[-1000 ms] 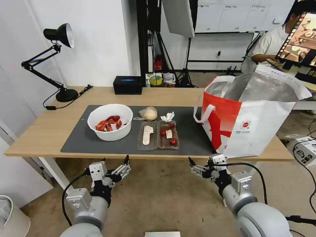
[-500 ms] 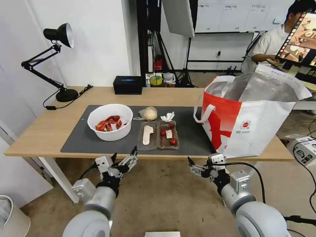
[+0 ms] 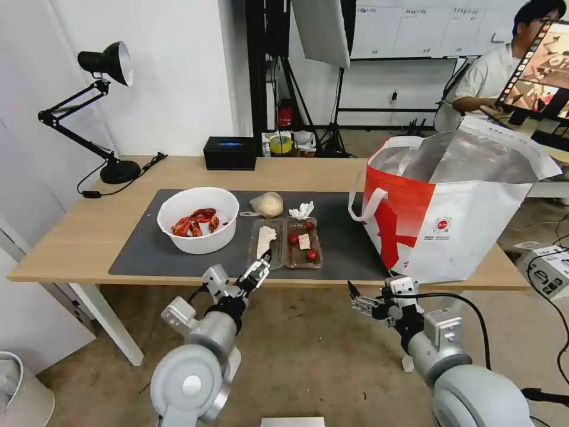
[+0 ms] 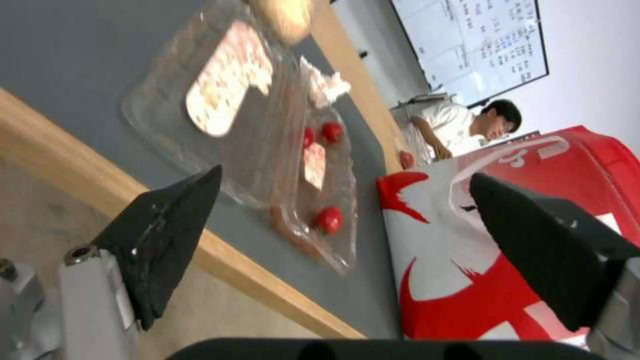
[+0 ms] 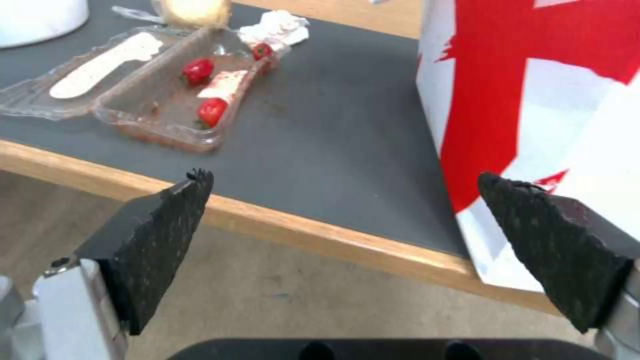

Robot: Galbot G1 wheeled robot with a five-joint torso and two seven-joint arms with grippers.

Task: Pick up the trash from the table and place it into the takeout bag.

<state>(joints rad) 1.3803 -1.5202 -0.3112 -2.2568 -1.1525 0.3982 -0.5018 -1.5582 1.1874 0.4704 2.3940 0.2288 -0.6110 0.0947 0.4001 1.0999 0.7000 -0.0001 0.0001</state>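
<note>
Left gripper, jaws spread wide and empty, sits at the table's near edge; clamshell tray lies just beyond, long axis left-right. Right gripper, also spread wide, hangs just in front of the edge near the takeout bag. Left arm nearer.

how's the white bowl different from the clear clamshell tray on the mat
The white bowl is round, opaque and deep; the clamshell tray is flat, see-through and lies opened into two rectangular halves. The bowl holds red crayfish shells; the tray holds small red bits and pale scraps. The bowl sits further to the robot's left; the tray lies mid-mat, with the open left gripper at its near edge. Both rest on the dark mat, untouched.
</note>
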